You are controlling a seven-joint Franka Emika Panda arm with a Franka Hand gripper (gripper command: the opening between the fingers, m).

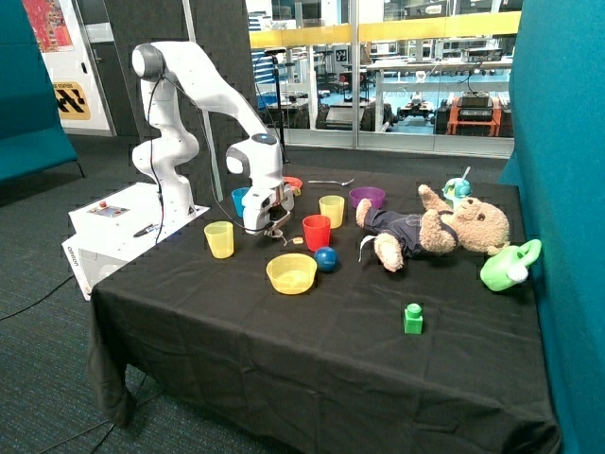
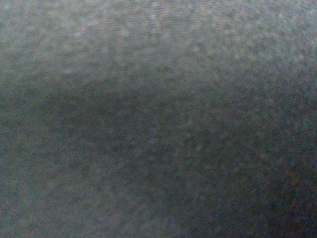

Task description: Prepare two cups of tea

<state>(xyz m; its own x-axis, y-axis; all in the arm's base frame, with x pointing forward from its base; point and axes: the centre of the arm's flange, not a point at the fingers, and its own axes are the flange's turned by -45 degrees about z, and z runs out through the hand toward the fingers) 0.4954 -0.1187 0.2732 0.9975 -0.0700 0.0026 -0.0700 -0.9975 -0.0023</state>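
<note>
Cups come first: two yellow tumblers, one at centre-left of the frame just beside the gripper and another further back, plus a blue tumbler half hidden behind the arm. The gripper hangs low over the black table; whether its fingers are open I cannot tell. One small tag-like scrap lies nearby, possibly a tea bag. Picking up tea seems the step in hand; next, a careful lift.

No text can be read: the wall poster and hazard-striped sign are too small.
</note>
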